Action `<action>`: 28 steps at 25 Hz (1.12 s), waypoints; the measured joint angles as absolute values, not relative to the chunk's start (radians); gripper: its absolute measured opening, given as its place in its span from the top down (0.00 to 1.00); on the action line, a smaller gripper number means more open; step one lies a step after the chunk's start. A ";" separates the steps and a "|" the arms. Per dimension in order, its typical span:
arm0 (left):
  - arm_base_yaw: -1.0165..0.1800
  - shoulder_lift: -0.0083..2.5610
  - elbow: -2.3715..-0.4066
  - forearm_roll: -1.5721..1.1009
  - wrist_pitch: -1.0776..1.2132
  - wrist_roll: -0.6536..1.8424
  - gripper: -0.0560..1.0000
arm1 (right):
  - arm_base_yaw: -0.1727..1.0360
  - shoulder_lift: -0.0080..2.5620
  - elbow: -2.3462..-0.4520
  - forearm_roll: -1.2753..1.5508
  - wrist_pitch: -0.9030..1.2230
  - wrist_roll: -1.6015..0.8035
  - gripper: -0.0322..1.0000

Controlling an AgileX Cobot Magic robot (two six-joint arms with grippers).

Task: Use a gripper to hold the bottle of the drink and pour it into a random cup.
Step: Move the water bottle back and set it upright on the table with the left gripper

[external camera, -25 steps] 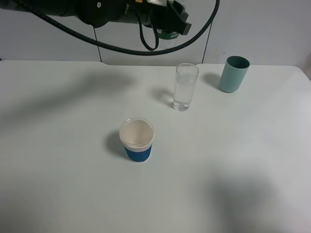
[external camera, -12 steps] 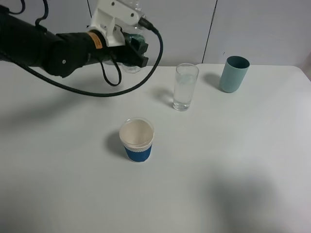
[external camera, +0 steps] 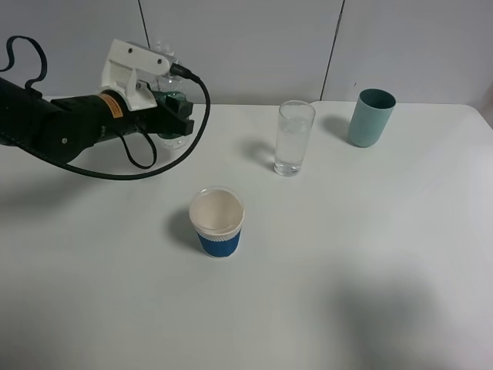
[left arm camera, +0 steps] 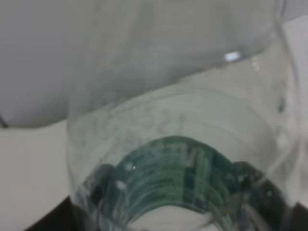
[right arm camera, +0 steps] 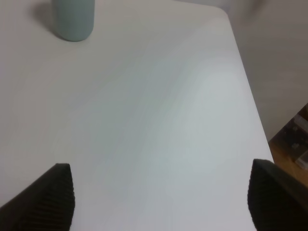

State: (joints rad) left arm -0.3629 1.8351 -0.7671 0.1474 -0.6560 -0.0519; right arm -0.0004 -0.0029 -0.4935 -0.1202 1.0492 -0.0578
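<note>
Noted left fingers (external camera: 181, 122) clamped on bottle (external camera: 164, 65), right fingers (right arm camera: 57, 192) apart; advise holding it upright, setting squarely on desk (external camera: 347, 254).

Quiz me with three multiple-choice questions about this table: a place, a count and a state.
1. Where is the bottle? A) in the left gripper, left of the glass; B) inside the teal tumbler; C) lying by the paper cup.
2. How many cups stand on the table? A) two; B) three; C) four.
3. How is the right gripper? A) open, holding nothing; B) shut on the glass; C) shut on a lid.
Answers: 1 A, the gripper is closed round its green label. 2 B, the glass, teal tumbler and paper cup. 3 A, its fingers stand apart with nothing between.
</note>
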 joint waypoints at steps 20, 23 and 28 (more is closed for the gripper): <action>-0.338 2.019 -0.724 0.275 -1.035 -0.070 0.47 | 0.000 -0.003 -0.494 -0.120 1.049 -0.058 0.25; -0.330 2.030 -0.709 0.280 -1.046 -0.070 0.47 | 0.000 -0.003 -0.494 -0.120 1.049 -0.058 0.25; -0.302 2.053 -0.681 0.282 -1.050 -0.070 0.47 | 0.000 -0.003 -0.494 -0.120 1.049 -0.058 0.25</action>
